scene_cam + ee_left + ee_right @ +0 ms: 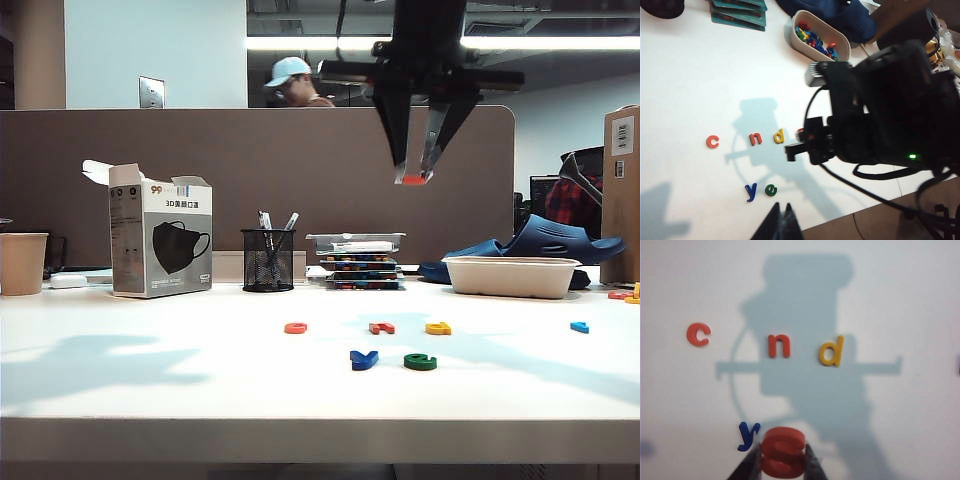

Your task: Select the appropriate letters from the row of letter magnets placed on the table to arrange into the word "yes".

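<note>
The red-orange s [783, 452] is up in the air, pinched between the two fingers of the right hand [414, 176]. In the exterior view that hand hangs high over the tabletop [150, 390], pointing down, with the s at its tip.

Down on the tabletop, the dark blue y [363, 359] lies near the front. The dark green e [420, 362] lies just beside it, on the right in the exterior view. They are close but not touching. In the right wrist view the y shows just beside the held s, and the e cannot be seen there.

Behind those two lies the row of letters. It has a red-orange c [295, 328], a red-orange n [381, 328] and a yellow d [438, 328]. A light blue letter [579, 327] lies farther to the right, well apart from the others.

The left hand [780, 224] shows only as a dark tip at the edge of the left wrist view. Its fingers are pressed together.

At the back of the tabletop sit a white tray [511, 276] with many small letters inside, a black mesh pen cup [267, 260], a mask box [160, 240] and a paper cup [22, 263].
</note>
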You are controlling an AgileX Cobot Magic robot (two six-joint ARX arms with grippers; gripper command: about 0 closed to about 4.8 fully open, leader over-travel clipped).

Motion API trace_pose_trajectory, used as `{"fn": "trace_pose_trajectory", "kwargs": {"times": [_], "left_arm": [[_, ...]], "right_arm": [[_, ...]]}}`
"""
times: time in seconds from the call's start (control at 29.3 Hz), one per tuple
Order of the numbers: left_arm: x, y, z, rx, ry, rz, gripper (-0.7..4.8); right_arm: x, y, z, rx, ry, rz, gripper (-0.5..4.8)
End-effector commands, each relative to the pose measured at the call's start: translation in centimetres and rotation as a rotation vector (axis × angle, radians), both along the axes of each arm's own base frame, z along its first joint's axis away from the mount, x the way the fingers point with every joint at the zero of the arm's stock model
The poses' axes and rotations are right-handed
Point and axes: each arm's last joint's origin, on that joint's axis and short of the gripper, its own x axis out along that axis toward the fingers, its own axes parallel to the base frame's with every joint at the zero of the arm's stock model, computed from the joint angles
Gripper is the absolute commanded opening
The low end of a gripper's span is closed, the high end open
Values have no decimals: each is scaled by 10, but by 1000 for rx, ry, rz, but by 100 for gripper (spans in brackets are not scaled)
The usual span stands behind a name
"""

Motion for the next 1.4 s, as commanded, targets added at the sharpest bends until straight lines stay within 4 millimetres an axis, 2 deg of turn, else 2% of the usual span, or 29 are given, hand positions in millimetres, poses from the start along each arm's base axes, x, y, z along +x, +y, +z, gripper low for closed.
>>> {"fn": "trace_pose_trajectory", "kwargs": {"times": [0.03,0.14,0.24,0.51,0.89,1.09,1.4], "left_arm": [[-1,1,3,-6,-21,-2,-5],[-1,1,3,-6,-21,-2,-5],[-1,1,3,-6,-21,-2,-5],[-1,1,3,-6,-21,-2,-5],[-1,1,3,-6,-21,-2,-5],[-1,1,3,-6,-20,-3,-5],[-1,1,3,-6,-21,-2,-5]], "right_arm": [[-3,-7,12,37,-59,-13,103],[-9,-11,9,48,-74,-13,103],[-18,-16,-12,45,-29,-10,103],[-25,-20,-58,15,57,-10,103],[-36,-26,-99,23,99,-23,103],[-39,-28,-116,21,103,-24,103],[-44,-31,-129,7,124,-25,103]]}}
